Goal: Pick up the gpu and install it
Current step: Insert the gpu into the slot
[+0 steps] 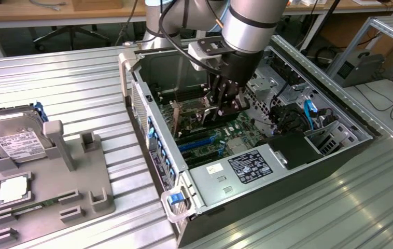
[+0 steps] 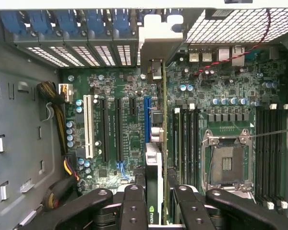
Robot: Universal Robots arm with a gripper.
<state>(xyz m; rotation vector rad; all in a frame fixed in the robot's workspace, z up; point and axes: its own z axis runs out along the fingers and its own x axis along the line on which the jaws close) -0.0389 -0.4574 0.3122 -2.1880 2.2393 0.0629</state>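
Observation:
The gpu (image 2: 153, 165) stands on edge between my fingers (image 2: 134, 206), seen along its thin side, with its silver bracket (image 2: 156, 45) at the case's rear slot openings. My gripper (image 2: 156, 203) is shut on the gpu. The card lies along the motherboard (image 2: 115, 91), right beside the blue expansion slot (image 2: 147, 120); whether it is seated I cannot tell. In the exterior view my gripper (image 1: 221, 110) reaches down into the open computer case (image 1: 252, 174), and the gpu (image 1: 186, 115) shows below it, close to the board.
A grey fixture (image 1: 65, 192) at the exterior view's left holds a silver hard drive (image 1: 16, 140) and smaller parts. Inside the case are the CPU socket (image 2: 228, 163), memory slots (image 2: 269, 143), a cable bundle (image 2: 57, 100) and blue cables (image 1: 310, 111).

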